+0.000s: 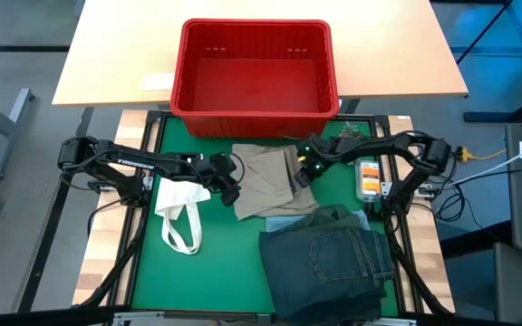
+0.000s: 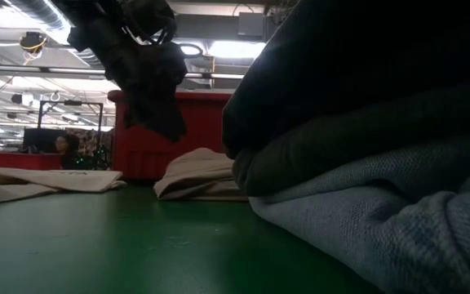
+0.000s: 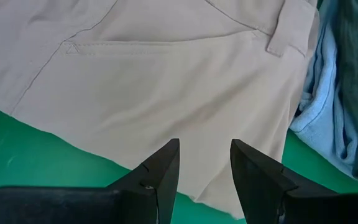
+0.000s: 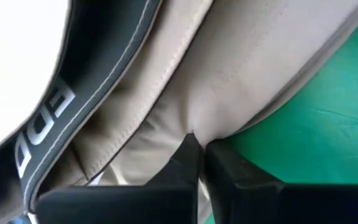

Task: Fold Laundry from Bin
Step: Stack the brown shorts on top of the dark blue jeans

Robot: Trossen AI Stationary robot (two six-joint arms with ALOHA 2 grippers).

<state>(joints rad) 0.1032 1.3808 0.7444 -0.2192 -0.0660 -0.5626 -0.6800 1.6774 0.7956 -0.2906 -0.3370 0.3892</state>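
A khaki-beige garment [image 1: 265,181] lies flat on the green mat just in front of the red bin [image 1: 181,63]. My left gripper [image 3: 204,165] stands open over the garment's left edge; in the low view it [image 2: 166,122] hangs a little above the cloth [image 2: 202,173]. My right gripper [image 4: 199,146] is shut on the khaki garment's right side [image 1: 303,177]. A folded stack of laundry, dark green on denim [image 1: 329,263], sits at the mat's near right and hides my right gripper in the low view. My right gripper pinches a pucker of the khaki cloth [image 4: 194,127] between its two fingers, beside the opened waistband with its dark lettered inner band [image 4: 48,124]. The fingers slant down from above. Creases run into the fingertips; the garment lies on the mat.
A white tote bag with loop handles [image 1: 178,201] lies left of the khaki piece. A light blue piece [image 3: 319,106] lies between the khaki and the stack. An orange-and-white device [image 1: 367,177] sits at the mat's right edge. Bare green mat shows at the near left.
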